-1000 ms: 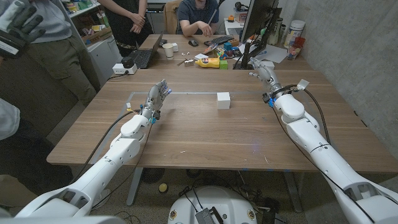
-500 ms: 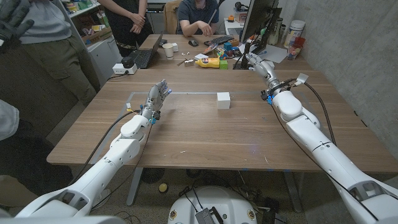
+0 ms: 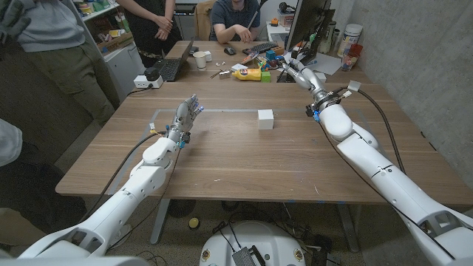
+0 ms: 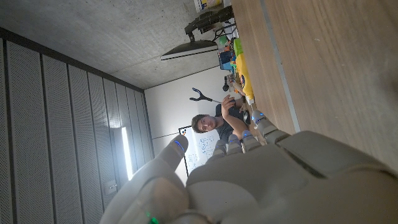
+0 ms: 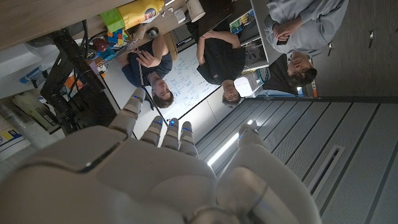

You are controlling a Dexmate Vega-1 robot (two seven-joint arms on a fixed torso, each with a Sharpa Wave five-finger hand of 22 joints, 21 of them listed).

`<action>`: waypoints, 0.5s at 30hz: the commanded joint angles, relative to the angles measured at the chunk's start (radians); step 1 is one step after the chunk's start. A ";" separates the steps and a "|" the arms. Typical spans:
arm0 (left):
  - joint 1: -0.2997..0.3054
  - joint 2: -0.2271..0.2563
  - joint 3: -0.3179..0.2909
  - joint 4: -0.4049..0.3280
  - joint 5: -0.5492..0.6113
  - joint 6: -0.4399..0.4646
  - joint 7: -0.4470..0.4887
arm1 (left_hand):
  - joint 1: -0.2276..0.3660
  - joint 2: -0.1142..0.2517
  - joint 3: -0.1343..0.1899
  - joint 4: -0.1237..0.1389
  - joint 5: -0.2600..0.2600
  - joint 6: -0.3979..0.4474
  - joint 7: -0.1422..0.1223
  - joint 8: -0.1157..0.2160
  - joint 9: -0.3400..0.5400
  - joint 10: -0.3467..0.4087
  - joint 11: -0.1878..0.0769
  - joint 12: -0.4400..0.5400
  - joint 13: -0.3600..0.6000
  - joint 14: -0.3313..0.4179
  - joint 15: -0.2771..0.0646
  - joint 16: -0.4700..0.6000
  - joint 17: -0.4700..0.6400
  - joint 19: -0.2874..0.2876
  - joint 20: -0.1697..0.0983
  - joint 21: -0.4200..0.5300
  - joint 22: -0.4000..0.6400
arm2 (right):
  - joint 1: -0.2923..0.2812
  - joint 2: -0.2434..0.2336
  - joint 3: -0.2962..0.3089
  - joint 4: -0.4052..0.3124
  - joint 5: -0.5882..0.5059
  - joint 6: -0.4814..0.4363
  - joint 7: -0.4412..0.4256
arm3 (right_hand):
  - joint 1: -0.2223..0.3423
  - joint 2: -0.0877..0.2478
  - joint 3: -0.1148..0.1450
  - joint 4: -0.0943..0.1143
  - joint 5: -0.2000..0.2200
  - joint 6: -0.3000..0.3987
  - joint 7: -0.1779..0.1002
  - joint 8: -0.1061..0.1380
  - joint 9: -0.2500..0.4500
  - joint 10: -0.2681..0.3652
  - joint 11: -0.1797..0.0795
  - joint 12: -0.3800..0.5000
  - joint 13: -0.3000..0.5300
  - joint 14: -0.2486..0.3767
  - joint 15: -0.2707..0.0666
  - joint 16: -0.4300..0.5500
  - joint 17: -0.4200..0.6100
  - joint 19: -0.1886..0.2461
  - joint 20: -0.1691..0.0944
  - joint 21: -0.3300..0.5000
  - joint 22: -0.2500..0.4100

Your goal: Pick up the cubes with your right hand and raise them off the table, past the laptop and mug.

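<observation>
A white cube (image 3: 265,119) sits on the wooden table (image 3: 244,159), a little right of the middle. My right hand (image 3: 299,73) is raised beyond and to the right of the cube, near the monitor, with its fingers spread and nothing in it. My left hand (image 3: 187,114) stands to the left of the cube, fingers up and apart, holding nothing. The far table carries a laptop (image 3: 173,65) and a white mug (image 3: 200,59). The wrist views look along the palms of my left hand (image 4: 249,180) and my right hand (image 5: 149,168).
A second table behind holds a yellow bottle (image 3: 246,74), a monitor (image 3: 307,26), a power strip (image 3: 145,80) and clutter. People stand and sit behind it and at the left edge. A thin taped outline (image 3: 159,112) marks the near table.
My right hand has moved farther away and slightly left, toward the monitor. The cube and my left hand have not moved.
</observation>
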 commanded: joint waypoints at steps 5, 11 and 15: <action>0.003 0.002 -0.005 0.000 -0.007 0.002 -0.004 | -0.004 0.072 0.007 0.000 0.005 -0.005 0.001 0.003 0.004 -0.007 -0.001 0.004 0.002 -0.005 0.000 0.005 0.002 -0.002 0.004 -0.002 0.004 | 0.045 -0.038 -0.097 -0.063 -0.165 -0.108 -0.034 | 0.015 -0.002 0.003 -0.011 0.001 -0.005 -0.009 0.001 0.003 0.007 -0.005 0.005 0.003 -0.003 0.005 0.002 0.003 -0.007 -0.006 -0.002 0.004; -0.001 -0.002 -0.004 0.009 -0.010 0.001 -0.008 | -0.005 0.072 0.007 0.001 0.005 -0.005 0.001 0.003 0.005 -0.007 -0.001 0.004 0.002 -0.007 0.000 0.004 0.002 -0.002 0.005 -0.003 0.005 | 0.066 -0.052 -0.150 -0.097 -0.286 -0.193 -0.043 | 0.029 0.001 0.006 -0.022 0.001 -0.002 -0.034 0.002 0.004 0.005 -0.006 0.005 0.003 -0.007 0.014 0.002 0.003 -0.013 -0.001 -0.002 0.004; -0.002 -0.004 -0.004 0.013 -0.011 0.000 -0.009 | -0.006 0.072 0.007 0.001 0.005 -0.004 0.001 0.003 0.005 -0.007 0.000 0.004 0.002 -0.006 0.000 0.005 0.002 -0.002 0.005 -0.004 0.005 | 0.076 -0.055 -0.173 -0.104 -0.339 -0.228 -0.048 | 0.037 0.002 0.008 -0.029 0.000 0.007 -0.055 0.005 0.004 0.006 -0.006 0.006 0.003 -0.005 0.017 0.003 0.003 -0.013 0.002 -0.001 0.004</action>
